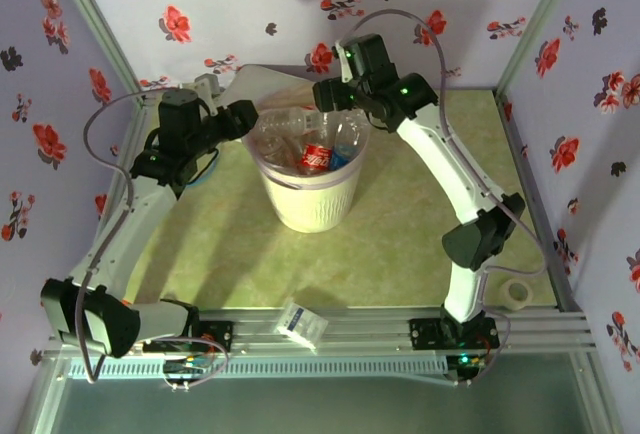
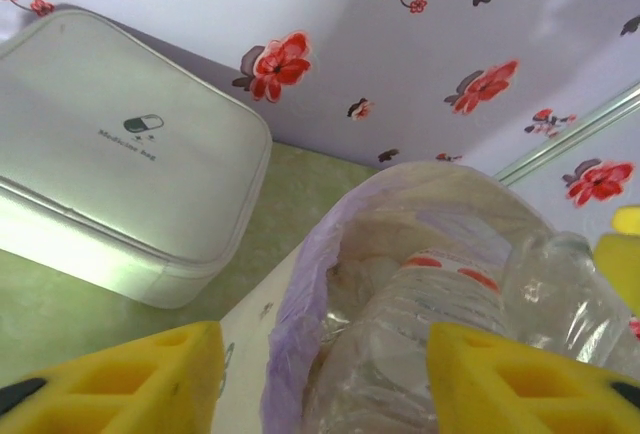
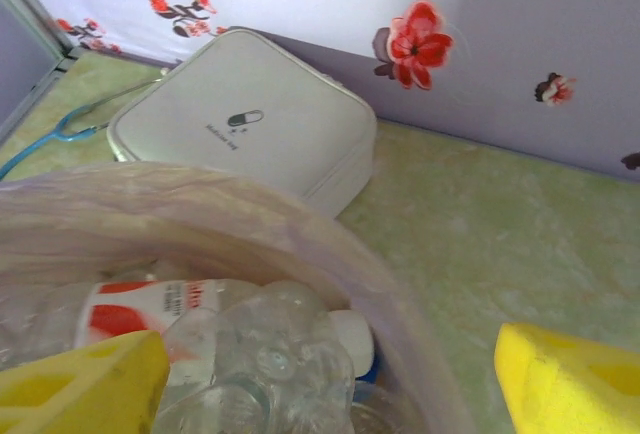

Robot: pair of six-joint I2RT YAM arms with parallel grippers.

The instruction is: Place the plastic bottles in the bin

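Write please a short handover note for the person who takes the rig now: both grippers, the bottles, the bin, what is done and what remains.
Left gripper: open, holding nothing, over the left rim of the bin.
Right gripper: open, holding nothing, over the bin's far rim.
Bottles: several lie piled inside the bin, close to the rim.
Done: every bottle I can see is in the bin. The top view shows none on the table, but the arms hide part of it.
Left: check the hidden spots, then probably draw both arms back. Leave the carton, tape roll and white case alone.

Bottles (image 1: 318,157) lie in bin (image 1: 305,206); case (image 3: 240,114) behind it.
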